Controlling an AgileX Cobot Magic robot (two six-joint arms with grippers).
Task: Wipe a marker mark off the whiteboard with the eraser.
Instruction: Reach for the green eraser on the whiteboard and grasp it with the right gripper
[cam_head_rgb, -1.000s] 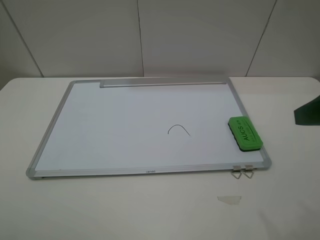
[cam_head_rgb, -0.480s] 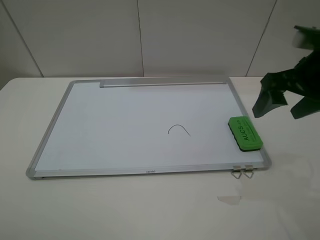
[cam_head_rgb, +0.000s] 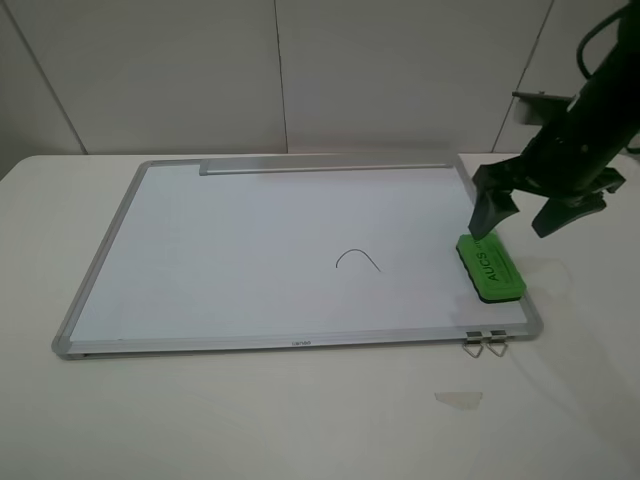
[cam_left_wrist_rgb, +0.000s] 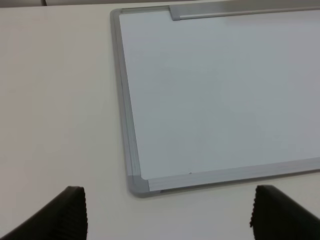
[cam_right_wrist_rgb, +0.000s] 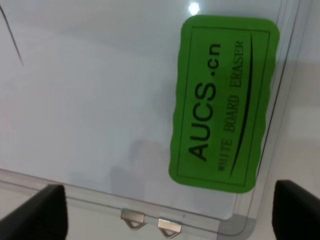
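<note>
Exterior high view: the right gripper (cam_head_rgb: 512, 228) has swung in from the table's edge and is now coming down, jaws apart, still well above the eraser (cam_head_rgb: 490, 267), so a grasp looks to be coming. This matte green, round-cornered block lies at the glossy whiteboard's (cam_head_rgb: 250, 250) near right corner. The thin arched marker mark (cam_head_rgb: 358, 259) sits nearby, unwiped. The left gripper (cam_left_wrist_rgb: 169, 200) is spread too.

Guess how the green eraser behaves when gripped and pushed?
The eraser is a low, flat block lying on the whiteboard, so it probably won't tip or roll. Its wavy long edges suggest foam, likely light and slightly squashy. It should slide easily on the glossy surface.
</note>
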